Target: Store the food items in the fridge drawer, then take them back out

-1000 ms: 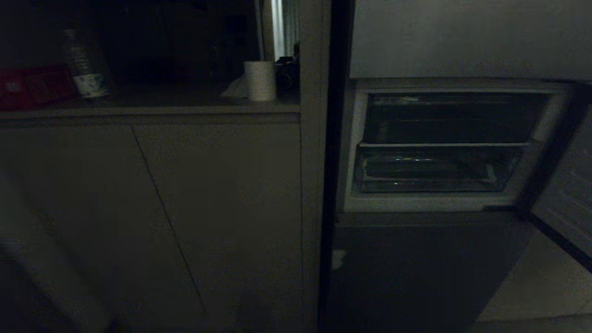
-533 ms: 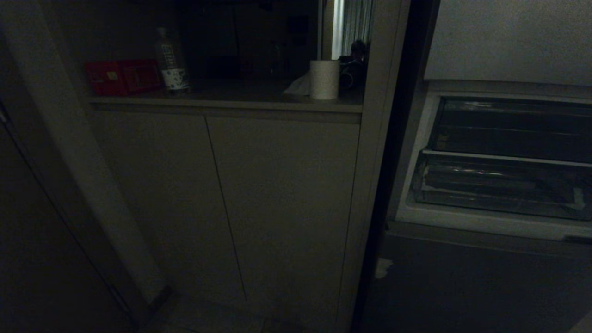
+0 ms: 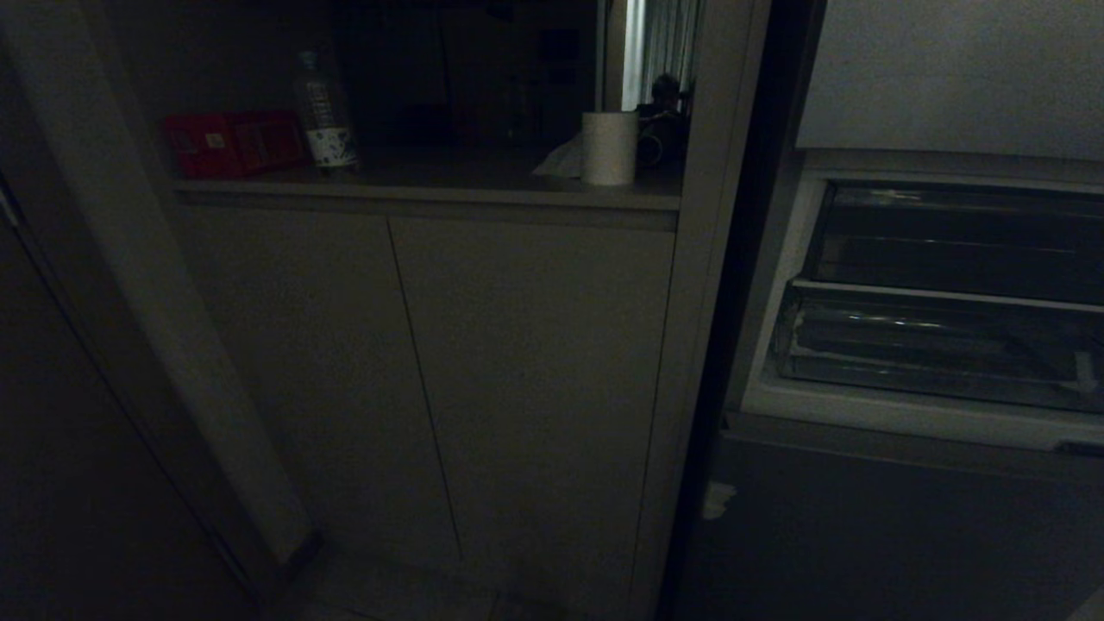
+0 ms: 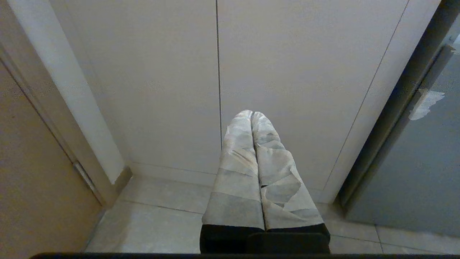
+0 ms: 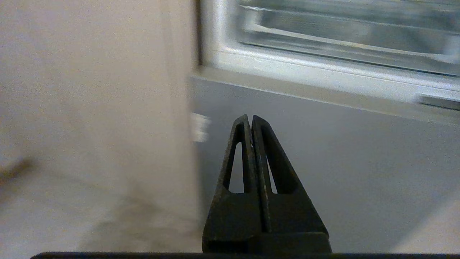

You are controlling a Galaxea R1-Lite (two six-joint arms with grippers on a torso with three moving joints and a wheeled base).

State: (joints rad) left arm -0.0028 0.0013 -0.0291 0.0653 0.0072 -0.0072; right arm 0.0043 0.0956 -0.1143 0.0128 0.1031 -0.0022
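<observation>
Dim kitchen; right gripper (image 5: 251,118) fingers pressed together, low before fridge drawer (image 5: 345,39).

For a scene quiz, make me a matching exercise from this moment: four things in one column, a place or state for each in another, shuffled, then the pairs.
Things:
1. red box
2. paper roll
3. fridge drawer
4. left gripper

Places or states:
A. fingers shut, holding nothing, facing the cabinet doors
B. upright at the counter's right end
C. at the counter's left end, beside a bottle
D. clear bin, low in the open fridge

Pairs: 1-C, 2-B, 3-D, 4-A
</observation>
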